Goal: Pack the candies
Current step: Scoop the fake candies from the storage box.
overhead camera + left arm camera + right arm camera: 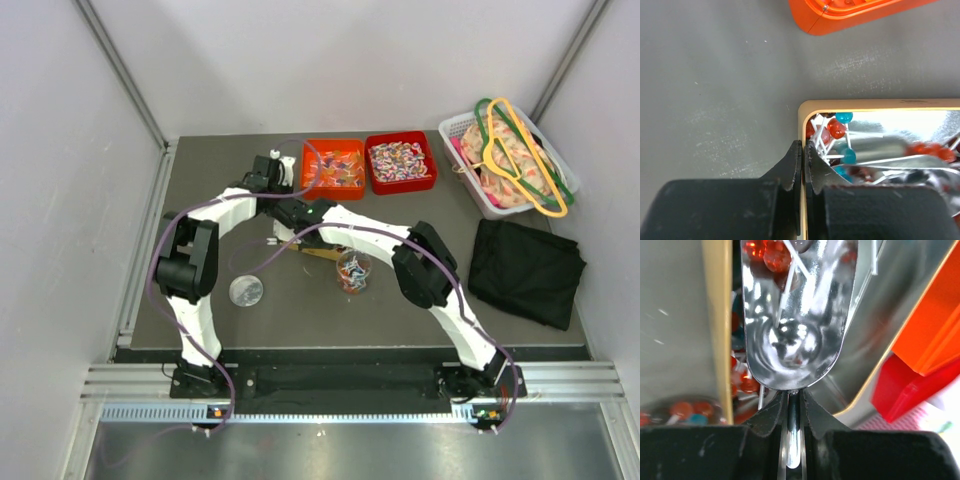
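A tan-rimmed, metal tin (805, 107) lies open on the grey table under both arms. It holds red and blue candies on white sticks (837, 129). My left gripper (803, 145) is shut on the tin's rim. My right gripper (794, 392) is shut on the handle of a metal scoop (797, 315). The scoop's bowl reaches into the tin with a few red candies (771, 255) in it. Twist-wrapped candies (398, 158) fill the red bin (401, 186).
An orange bin (334, 168) of candies stands next to the red bin at the back. A clear cup of candies (352, 270) and a round lid (246, 290) are near the tin. A white basket with hangers (505, 160) and black cloth (525, 270) are on the right.
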### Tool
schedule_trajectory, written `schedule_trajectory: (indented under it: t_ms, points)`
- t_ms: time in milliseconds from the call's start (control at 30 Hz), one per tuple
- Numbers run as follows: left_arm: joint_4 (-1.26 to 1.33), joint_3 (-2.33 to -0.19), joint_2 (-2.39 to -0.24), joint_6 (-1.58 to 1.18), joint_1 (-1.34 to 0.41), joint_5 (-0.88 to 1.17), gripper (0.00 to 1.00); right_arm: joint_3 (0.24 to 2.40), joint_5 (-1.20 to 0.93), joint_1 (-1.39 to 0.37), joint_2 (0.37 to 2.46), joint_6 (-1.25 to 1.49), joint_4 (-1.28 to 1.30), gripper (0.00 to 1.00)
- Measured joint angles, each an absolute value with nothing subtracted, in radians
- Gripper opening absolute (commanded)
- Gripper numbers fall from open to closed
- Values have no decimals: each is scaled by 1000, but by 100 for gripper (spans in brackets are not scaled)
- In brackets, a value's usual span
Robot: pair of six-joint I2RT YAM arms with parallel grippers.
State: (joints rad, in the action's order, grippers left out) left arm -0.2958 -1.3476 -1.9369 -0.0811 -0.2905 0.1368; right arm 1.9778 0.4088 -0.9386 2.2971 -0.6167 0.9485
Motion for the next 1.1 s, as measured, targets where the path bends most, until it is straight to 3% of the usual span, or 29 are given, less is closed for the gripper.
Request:
schedule_trajectory:
  t_ms: [800, 1100]
  points:
    - [-287, -1327, -1922, -84, -290, 130, 0, 1893, 825, -1083, 2321, -925, 859, 0]
    - [-292, -1327, -1922, -83, -287, 125, 0, 1988, 790, -1089, 2373, -892, 874, 0]
